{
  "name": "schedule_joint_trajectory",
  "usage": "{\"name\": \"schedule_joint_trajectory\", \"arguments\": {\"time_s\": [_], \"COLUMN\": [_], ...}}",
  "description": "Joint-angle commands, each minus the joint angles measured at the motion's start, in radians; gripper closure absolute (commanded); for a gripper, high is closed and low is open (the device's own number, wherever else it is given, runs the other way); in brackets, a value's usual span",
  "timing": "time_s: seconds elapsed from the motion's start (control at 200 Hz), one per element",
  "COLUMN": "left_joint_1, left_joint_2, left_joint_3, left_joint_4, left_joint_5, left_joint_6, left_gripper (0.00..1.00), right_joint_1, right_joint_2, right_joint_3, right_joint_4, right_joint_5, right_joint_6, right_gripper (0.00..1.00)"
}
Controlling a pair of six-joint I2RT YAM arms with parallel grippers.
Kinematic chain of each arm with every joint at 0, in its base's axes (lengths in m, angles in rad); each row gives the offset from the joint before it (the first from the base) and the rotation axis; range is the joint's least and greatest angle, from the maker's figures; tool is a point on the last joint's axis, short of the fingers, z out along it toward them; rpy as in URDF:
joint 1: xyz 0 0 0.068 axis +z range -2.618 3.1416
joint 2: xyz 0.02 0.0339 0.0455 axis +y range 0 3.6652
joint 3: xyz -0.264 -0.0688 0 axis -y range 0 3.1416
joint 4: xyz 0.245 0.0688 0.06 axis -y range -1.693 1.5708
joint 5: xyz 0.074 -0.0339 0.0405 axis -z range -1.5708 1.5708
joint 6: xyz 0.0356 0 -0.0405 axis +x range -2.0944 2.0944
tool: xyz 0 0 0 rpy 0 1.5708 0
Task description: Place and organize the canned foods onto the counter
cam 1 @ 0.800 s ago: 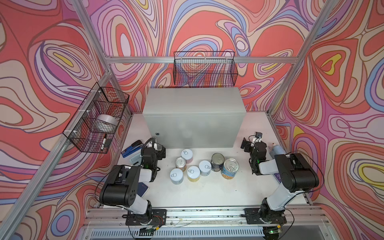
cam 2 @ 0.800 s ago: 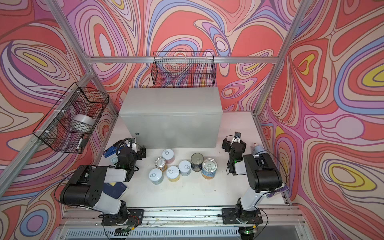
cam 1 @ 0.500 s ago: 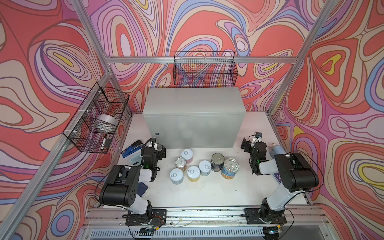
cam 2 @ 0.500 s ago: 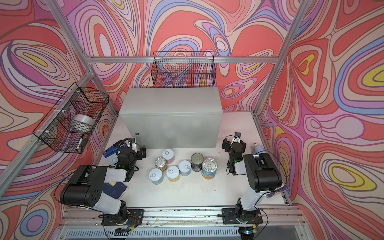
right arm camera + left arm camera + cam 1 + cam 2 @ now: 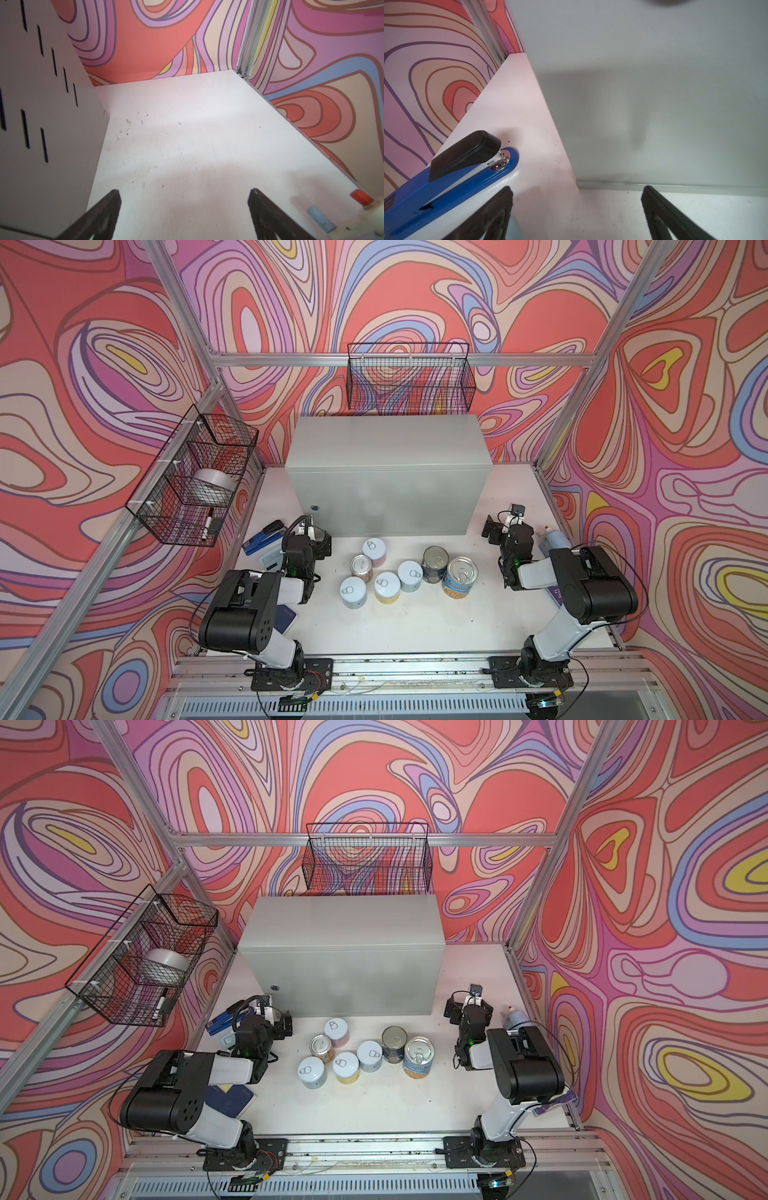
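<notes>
Canned foods against the jaws: seven pull-tab tins stand upright in a loose cluster on the white worktop (image 5: 395,626), between the two arms. None sits inside either pair of jaws.
Left jaws: spread wide and empty. In the left wrist view only bare worktop and the lower front corner of the large light-grey metal box (image 5: 654,83) lie between the black fingers (image 5: 492,216).
Right jaws: spread wide and empty, over bare worktop, with the box's slotted end wall (image 5: 31,145) to one side.
Nearest to left jaws: a blue and black stapler (image 5: 446,176) lies just beside one finger. The short pink tin (image 5: 375,549) is the closest can, clearly apart from it.
Nearest to right jaws: the tall blue tin (image 5: 460,581) and the tall dark navy tin (image 5: 435,564), which stand side by side, well apart from the jaws.
Rest of cluster: a short orange-yellow tin (image 5: 360,567) stands beside the pink one. In front of them runs a row of pale blue tin (image 5: 353,591), yellow tin (image 5: 387,587) and second pale blue tin (image 5: 410,576).
Box: it stands at the back of the worktop behind the cluster, with a small round lock (image 5: 315,507) low on its front.
Right edge: a pale blue bottle (image 5: 552,540) lies beside the right arm.
Walls: two black wire baskets. The side basket (image 5: 166,514) holds a white bowl.
</notes>
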Motion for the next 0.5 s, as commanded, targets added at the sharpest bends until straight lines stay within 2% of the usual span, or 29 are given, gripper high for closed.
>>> {"name": "schedule_joint_trajectory", "arguments": {"time_s": [0.0,0.496], "left_joint_1": [0.004,0.005], "left_joint_2": [0.01,0.01], "left_joint_3": [0.02,0.025], "left_joint_4": [0.029,0.022], "left_joint_5": [0.012,0.009], "left_joint_6": [-0.003,-0.008], "left_gripper": [0.0,0.0], "right_joint_1": [-0.004,-0.003], "right_joint_2": [0.012,0.008], "right_joint_3": [0.014,0.008], "right_joint_4": [0.008,0.019], "right_joint_5": [0.005,0.016], "right_joint_6": [-0.006,-0.011], "right_gripper": [0.02,0.01]}}
